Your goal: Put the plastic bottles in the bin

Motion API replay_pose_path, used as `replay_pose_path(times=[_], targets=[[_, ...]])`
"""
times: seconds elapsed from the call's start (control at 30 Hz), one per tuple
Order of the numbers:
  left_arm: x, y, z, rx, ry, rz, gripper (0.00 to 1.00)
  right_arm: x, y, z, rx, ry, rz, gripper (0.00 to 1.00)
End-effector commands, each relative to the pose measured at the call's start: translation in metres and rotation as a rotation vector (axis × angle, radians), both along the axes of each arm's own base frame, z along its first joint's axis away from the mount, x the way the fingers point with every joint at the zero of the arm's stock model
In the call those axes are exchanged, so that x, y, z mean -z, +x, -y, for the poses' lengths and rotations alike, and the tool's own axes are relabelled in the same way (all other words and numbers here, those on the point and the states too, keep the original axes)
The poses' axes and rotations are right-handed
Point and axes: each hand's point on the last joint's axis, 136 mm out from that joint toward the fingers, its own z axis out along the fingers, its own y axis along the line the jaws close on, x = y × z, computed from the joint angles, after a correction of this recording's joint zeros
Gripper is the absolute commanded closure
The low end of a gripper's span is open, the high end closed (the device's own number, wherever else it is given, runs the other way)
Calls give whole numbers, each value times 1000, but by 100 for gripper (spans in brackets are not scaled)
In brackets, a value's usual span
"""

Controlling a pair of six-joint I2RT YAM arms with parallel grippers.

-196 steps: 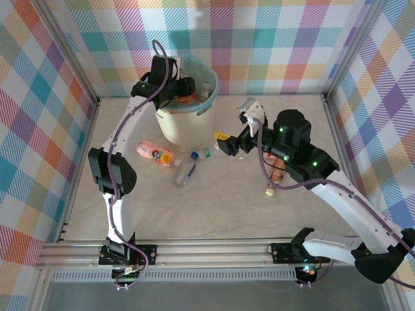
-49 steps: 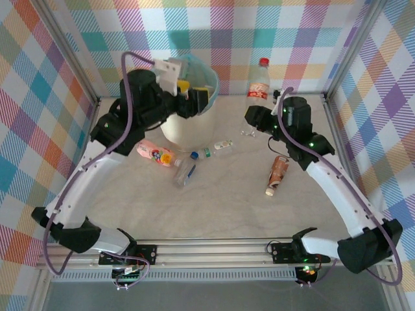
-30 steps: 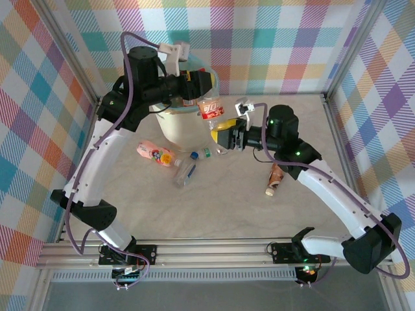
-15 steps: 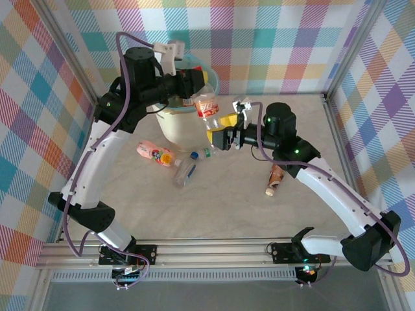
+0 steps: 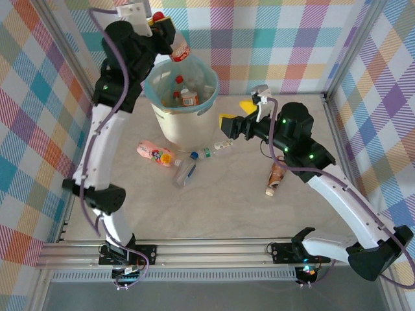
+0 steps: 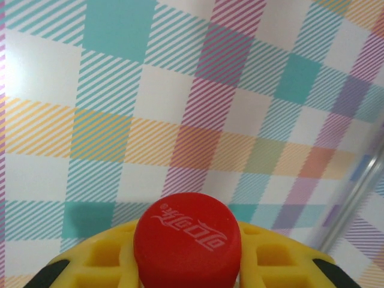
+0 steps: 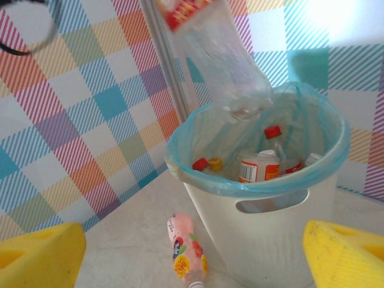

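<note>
Cream-white plastic under a teal liner, the bin [image 5: 176,133] is the landmark; several bottles [image 7: 259,165] already lie inside it. Above its far-left rim hangs the held bottle [image 5: 179,50], clear with a red label. It is tilted, so its long axis runs from the red cap [image 6: 187,240], up and away from the bin, down to its base, which sits just over the rim at the mouth's edge. By my reading a release here would likely drop it in, though a nudge toward the bin's centre would be safer. On the table [image 5: 227,207] in front of the bin lie a pink bottle [image 5: 155,154] and a blue-capped bottle [image 5: 187,170]; a brown bottle [image 5: 277,173] lies well to the bin's right. The left gripper [image 5: 160,23] is the one above the bin, its yellow fingers [image 6: 123,249] pressed tight on the bottle's neck just below the cap; the right gripper [image 5: 237,113] hovers just right of the bin, fingers [image 7: 36,255] spread wide, holding nothing.
</note>
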Motion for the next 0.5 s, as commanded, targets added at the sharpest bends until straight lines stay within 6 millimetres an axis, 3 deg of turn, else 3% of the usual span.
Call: replay_pose_path(times=[0.0,0.13,0.3,0.47], targets=[[32,38,15,2,69,-26,100,5,-3,5,22,-28,8,7],[65,65,28,19,81,-70,100,8,-4,8,28,-37,12,8],[105,81,39,43,81,-160,100,15,-5,7,25,-53,-3,8],[154,93,26,-26,121,-263,100,22,-4,5,17,-63,-17,8]])
